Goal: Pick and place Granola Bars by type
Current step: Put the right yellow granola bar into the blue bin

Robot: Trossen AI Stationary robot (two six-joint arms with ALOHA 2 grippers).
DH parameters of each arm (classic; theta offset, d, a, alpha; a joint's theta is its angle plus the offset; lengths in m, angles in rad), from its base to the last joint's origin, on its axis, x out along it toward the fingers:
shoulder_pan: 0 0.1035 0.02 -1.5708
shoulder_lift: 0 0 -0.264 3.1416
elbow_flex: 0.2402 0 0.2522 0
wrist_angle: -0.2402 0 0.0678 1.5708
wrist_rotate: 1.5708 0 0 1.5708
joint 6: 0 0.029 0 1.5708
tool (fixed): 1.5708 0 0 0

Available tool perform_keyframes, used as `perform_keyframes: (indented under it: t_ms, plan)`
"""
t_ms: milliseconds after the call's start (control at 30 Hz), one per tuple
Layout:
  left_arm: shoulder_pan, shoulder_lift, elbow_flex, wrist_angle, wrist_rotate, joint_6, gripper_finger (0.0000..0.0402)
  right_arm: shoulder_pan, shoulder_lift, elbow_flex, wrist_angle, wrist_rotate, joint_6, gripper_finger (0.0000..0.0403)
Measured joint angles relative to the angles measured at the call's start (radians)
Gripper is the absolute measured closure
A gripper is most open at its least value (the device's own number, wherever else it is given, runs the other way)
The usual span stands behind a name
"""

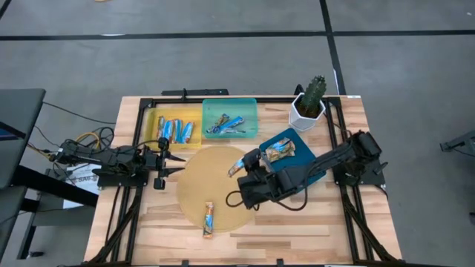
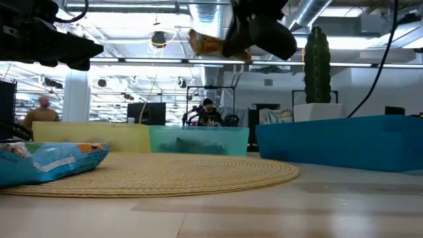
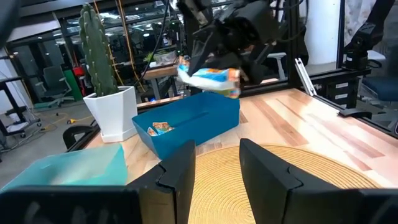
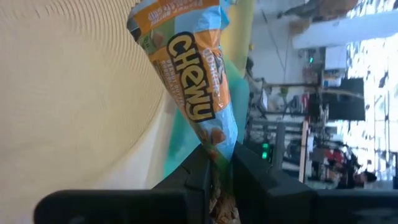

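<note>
- Wooden table (image 1: pixel 297 222) sat on a grey floor; the low view looked across it into a lab with people in the background.
- Nearest the front edge: one bar (image 1: pixel 208 219) lay on the round woven mat (image 1: pixel 200 185), by the mat's front rim. Low view showed its blue wrapper (image 2: pixel 49 160) flat on the mat.
- Right gripper (image 1: pixel 239 167) was over the mat, just beside the dark blue tray (image 1: pixel 304 157), raised off the surface. Its fingers were clamped on a second bar (image 4: pixel 196 81) with an orange-and-blue "Chewy" wrapper, gripped at one end, the rest sticking out past the fingertips.
- Same held bar showed in the left wrist view (image 3: pixel 210 78), above the blue tray's edge.
- Left gripper (image 1: pixel 172 163) hung at the mat's left edge, fingers apart, nothing between them.
- Dark blue tray held at least one tan-wrapped bar (image 1: pixel 280 150).
- Farther back: yellow tray (image 1: pixel 194 117) with a row of blue bars (image 1: pixel 174 130); teal tray (image 1: pixel 251 107) next to it with several blue bars (image 1: pixel 225 124) piled loosely.
- Far right corner: cactus in a white pot (image 1: pixel 307 104), just behind the dark blue tray.
</note>
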Motion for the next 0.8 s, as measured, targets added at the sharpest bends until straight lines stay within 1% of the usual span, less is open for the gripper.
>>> perform_keyframes:
  t_ms: [133,433,500,667,800]
  plan:
    - [0.000,0.000,0.000,0.000,0.000,0.007,0.0283,-0.024,-0.020,0.000,-0.096,-0.004,0.078,0.0364]
    - [0.000,0.000,0.000,0.000,0.000,0.001,0.0283,-0.074,-0.110,0.000,-0.377,-0.007,0.292,0.0363]
    - [0.000,0.000,0.000,0.000,0.000,0.000,0.0283,-0.083,-0.135,0.000,-0.432,-0.019,0.327,0.0364]
    - [0.000,0.000,0.000,0.000,0.000,0.004,0.0283,-0.112,-0.197,0.000,-0.578,-0.088,0.430,0.0363]
    - [0.000,0.000,0.000,0.000,0.000,0.006,0.0283,-0.131,-0.247,0.000,-0.668,-0.108,0.502,0.0364]
